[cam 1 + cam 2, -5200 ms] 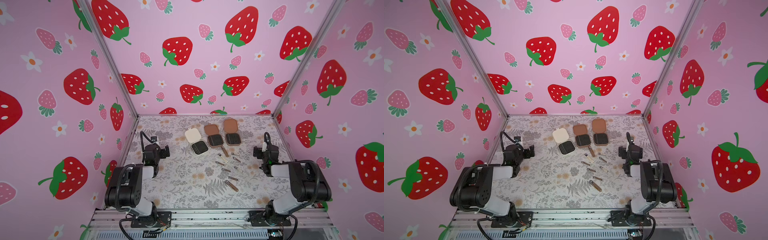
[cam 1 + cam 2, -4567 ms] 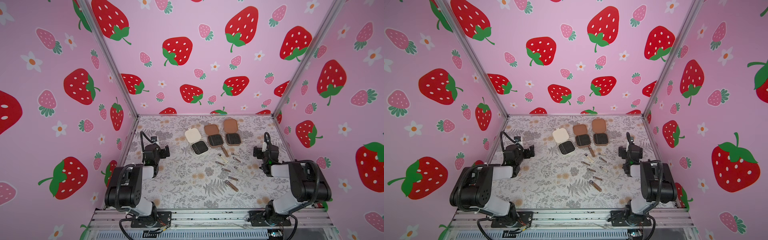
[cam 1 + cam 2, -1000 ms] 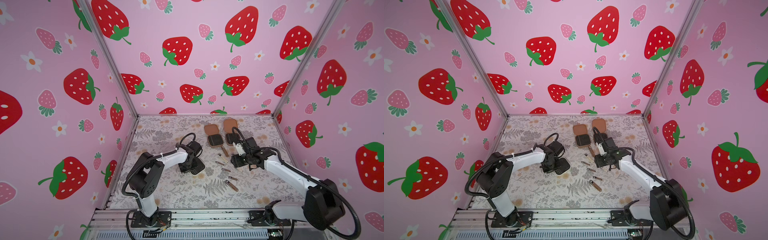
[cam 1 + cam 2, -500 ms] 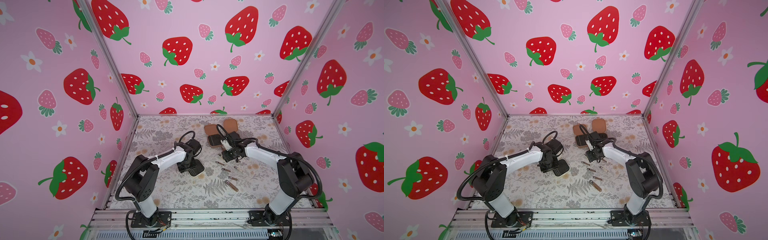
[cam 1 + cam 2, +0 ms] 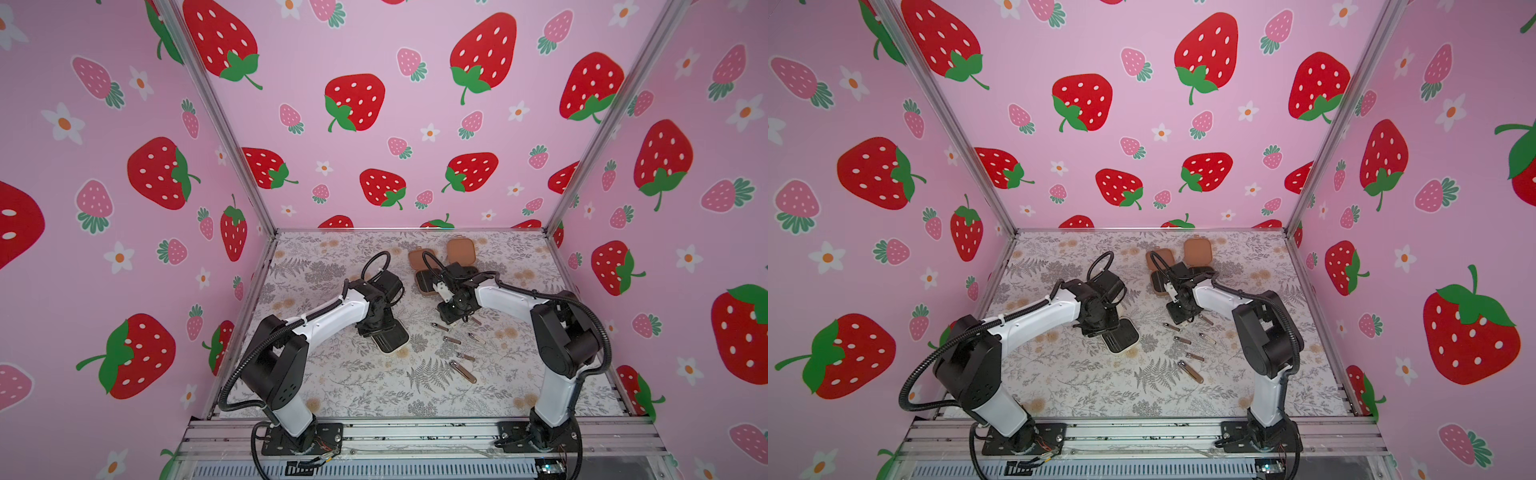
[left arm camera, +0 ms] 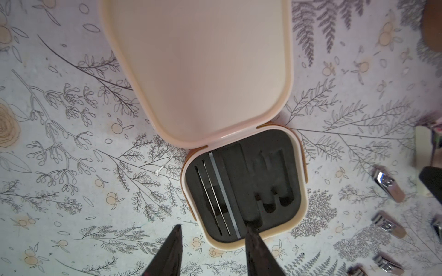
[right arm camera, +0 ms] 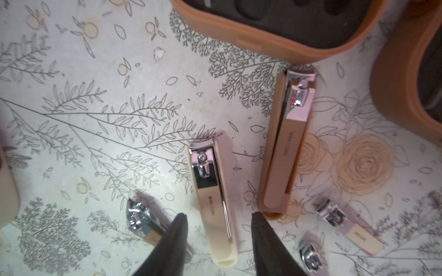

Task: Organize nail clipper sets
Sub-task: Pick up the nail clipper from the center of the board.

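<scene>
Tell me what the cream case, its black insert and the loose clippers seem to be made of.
Cream case: looks like moulded plastic, smooth and matte, with a soft sheen at the rim.
Black insert: likely foam, dull, with cut slots.
Clippers: polished metal heads with mirror glints. The cream and tan bodies are coated or plastic, unclear which.

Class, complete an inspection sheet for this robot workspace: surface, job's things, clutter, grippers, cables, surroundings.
Surface: floral-print table.
Job's things: cream case open, apart from the others; two brown cases open at back; loose clippers on table.
Clutter: nothing seen.
Grippers: left gripper jaws part open above cream case; right gripper jaws open astride a cream clipper.
Cables: black loops at both wrists.
Surroundings: strawberry-print walls; metal rail in front.
</scene>
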You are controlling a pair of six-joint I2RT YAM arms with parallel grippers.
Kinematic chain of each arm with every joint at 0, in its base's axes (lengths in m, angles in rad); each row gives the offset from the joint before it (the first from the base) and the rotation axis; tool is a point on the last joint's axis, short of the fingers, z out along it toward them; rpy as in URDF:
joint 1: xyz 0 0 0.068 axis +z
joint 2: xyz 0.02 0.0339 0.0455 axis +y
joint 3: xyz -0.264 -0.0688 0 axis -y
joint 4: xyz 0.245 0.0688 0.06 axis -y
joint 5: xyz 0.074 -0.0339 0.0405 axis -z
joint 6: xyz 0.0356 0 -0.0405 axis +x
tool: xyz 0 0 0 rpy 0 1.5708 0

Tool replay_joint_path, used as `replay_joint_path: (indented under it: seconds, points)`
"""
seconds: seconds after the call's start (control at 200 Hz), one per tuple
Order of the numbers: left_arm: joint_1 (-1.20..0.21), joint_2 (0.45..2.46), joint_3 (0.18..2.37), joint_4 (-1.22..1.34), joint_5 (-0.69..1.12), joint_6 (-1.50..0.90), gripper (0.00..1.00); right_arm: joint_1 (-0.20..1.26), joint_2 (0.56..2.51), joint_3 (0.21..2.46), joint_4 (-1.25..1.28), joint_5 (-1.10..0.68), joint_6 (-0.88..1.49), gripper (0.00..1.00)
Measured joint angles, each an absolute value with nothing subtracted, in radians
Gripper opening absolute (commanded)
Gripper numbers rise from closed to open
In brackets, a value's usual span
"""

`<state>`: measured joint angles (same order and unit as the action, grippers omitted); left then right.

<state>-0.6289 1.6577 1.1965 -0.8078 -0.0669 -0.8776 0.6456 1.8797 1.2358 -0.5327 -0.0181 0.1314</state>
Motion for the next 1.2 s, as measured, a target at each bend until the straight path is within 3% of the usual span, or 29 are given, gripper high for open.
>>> replay_joint_path:
  seconds: [0.27, 0.425, 0.575, 0.685, 0.876, 1.201]
  points:
    - [-0.625, 1.599, 1.203, -0.805, -0.067, -0.862, 0.42, 0.648, 1.911, 1.252, -0.547, -0.026, 0.129, 0.38]
    - [-0.614, 1.585, 1.215, -0.809, -0.055, -0.844, 0.27, 0.648, 1.918, 1.258, -0.548, -0.027, 0.130, 0.33]
    - [-0.610, 1.583, 1.240, -0.815, -0.053, -0.814, 0.25, 0.648, 1.919, 1.258, -0.548, -0.027, 0.130, 0.23]
    - [-0.608, 1.561, 1.221, -0.802, -0.053, -0.807, 0.28, 0.648, 1.919, 1.258, -0.548, -0.026, 0.134, 0.15]
    - [-0.598, 1.401, 1.103, -0.758, -0.062, -0.807, 0.52, 0.651, 1.919, 1.268, -0.566, -0.016, 0.138, 0.08]
    - [-0.479, 1.175, 0.968, -0.716, -0.062, -0.770, 0.47, 0.746, 1.879, 1.465, -0.738, 0.097, 0.154, 0.08]
